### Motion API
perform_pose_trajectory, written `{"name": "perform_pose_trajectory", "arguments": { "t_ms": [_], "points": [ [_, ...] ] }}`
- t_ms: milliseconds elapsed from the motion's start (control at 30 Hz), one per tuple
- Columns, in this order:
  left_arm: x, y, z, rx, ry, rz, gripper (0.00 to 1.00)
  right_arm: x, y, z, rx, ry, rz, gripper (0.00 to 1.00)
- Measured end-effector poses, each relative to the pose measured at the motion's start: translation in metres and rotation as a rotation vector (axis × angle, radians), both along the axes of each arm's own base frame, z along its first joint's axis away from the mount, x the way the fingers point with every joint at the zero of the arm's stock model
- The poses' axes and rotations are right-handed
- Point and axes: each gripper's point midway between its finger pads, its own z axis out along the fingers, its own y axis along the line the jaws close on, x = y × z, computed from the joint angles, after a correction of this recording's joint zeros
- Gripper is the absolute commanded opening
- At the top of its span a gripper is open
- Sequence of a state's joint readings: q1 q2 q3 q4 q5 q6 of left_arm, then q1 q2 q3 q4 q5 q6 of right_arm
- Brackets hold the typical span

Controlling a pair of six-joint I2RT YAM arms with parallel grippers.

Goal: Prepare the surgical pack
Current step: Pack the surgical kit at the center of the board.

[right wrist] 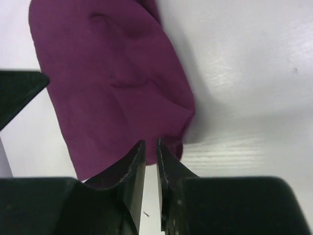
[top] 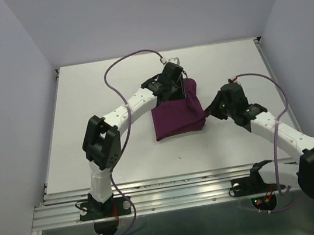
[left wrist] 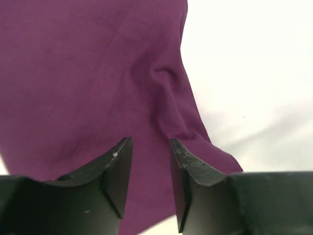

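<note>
purple creased cloth lies beneath my left claw, jaws parted and empty. my right claw, nearly closed, sits at its rounded edge; grip unclear.

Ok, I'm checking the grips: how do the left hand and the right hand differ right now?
The left hand stands clearly open; the right hand shows only a thin slit. The left hand sits over the far edge of the purple cloth, the right hand at its right edge. Cloth shows through the left hand's gap, pale table through the right hand's. Both are black.
</note>
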State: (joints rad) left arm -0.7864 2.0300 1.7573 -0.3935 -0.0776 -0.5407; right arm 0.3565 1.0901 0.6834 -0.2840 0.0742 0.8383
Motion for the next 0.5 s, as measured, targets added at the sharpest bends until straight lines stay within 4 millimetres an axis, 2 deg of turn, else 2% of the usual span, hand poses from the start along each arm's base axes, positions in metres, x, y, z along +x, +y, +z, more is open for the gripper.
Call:
{"name": "perform_pose_trajectory", "arguments": {
  "t_ms": [33,67,133,167,233,333,400,500],
  "points": [
    [-0.002,0.004,0.008,-0.003,-0.011,0.002,0.36,0.007,0.004,0.003,0.001,-0.004,0.008,0.2],
    [-0.005,0.009,0.017,-0.004,-0.024,0.003,0.28,0.015,0.008,0.007,0.003,-0.011,0.017,0.2],
    [-0.01,0.016,0.032,-0.014,-0.046,0.007,0.18,0.029,0.014,0.011,0.009,-0.024,0.028,0.2],
    [-0.012,0.019,0.035,-0.015,-0.05,0.01,0.1,0.035,0.017,0.013,0.011,-0.031,0.034,0.2],
    [-0.017,0.025,0.037,-0.016,-0.054,0.011,0.07,0.043,0.021,0.012,0.013,-0.033,0.042,0.2],
    [-0.03,0.037,0.019,0.016,-0.018,0.008,0.05,0.053,0.028,-0.001,0.013,-0.013,0.057,0.2],
    [-0.038,0.043,0.0,0.042,0.019,0.0,0.05,0.054,0.032,-0.013,0.015,0.016,0.071,0.19],
    [-0.047,0.05,-0.016,0.071,0.057,-0.006,0.06,0.05,0.038,-0.038,0.032,0.069,0.099,0.19]
  ]
}}
